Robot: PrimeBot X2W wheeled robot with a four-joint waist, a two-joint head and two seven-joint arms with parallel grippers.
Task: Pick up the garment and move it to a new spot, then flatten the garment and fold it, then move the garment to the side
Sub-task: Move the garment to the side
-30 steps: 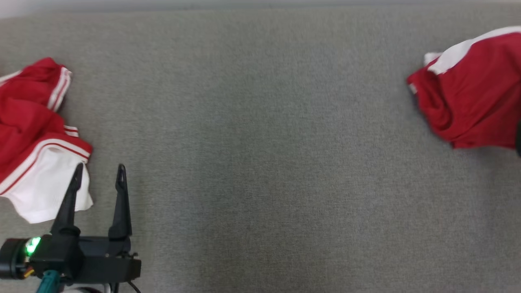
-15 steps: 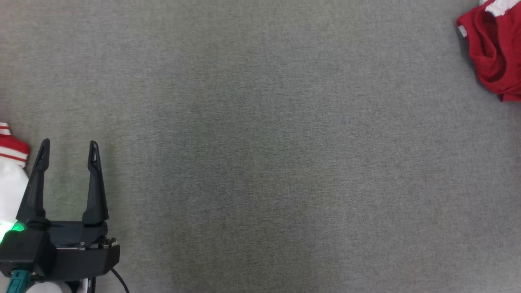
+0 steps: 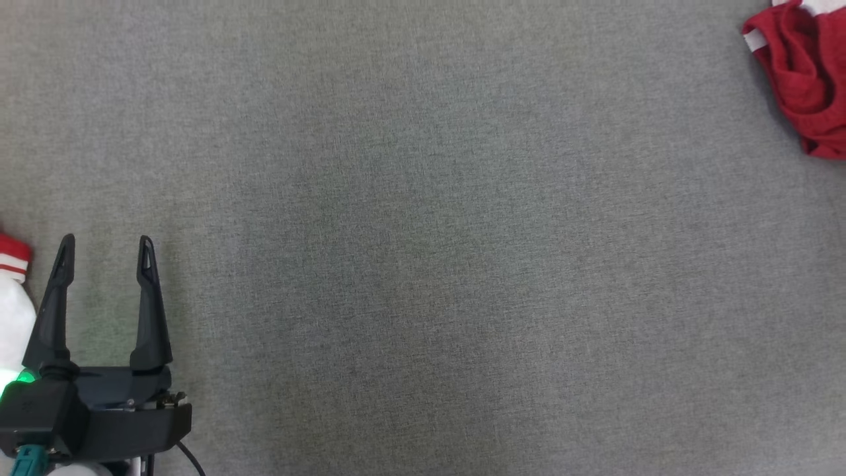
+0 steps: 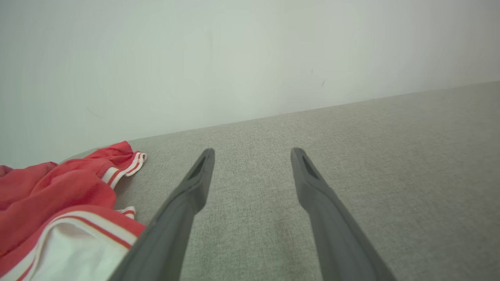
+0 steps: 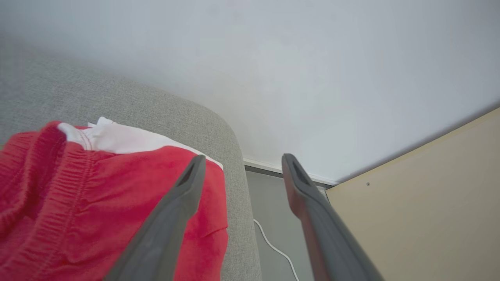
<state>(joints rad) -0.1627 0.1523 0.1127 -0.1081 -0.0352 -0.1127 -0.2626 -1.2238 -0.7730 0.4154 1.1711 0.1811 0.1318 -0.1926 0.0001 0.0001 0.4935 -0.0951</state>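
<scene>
The left gripper (image 3: 106, 241) sits at the lower left of the head view over a gray fabric surface (image 3: 423, 231), its 2 dark fingers spread well apart and pointing up the frame with nothing between them. The left wrist view shows the same gripper (image 4: 253, 152) with its jaws wide over bare gray cloth, a pale wall (image 4: 234, 58) rising behind the far edge of the surface.

The red garment (image 3: 803, 79) lies bunched at the top right corner of the head view, partly cut off by the frame, with a strip of white at its upper edge. In the right wrist view this garment (image 5: 97, 203) rests near the rounded corner of the gray surface, its gathered waistband showing at the left and a white panel along its far side.

The right gripper (image 5: 243, 158) has its 2 fingers parted and grips nothing. Its left finger crosses in front of the red cloth, and whether it touches the fabric cannot be told. Past the corner of the surface are a strip of floor (image 5: 269, 203), a thin white cable (image 5: 273, 246) and a beige panel (image 5: 422, 203).

A second red-and-white garment (image 3: 13, 311) lies at the left edge of the head view, just beside the left gripper, and spreads across the lower left of the left wrist view (image 4: 58, 203).
</scene>
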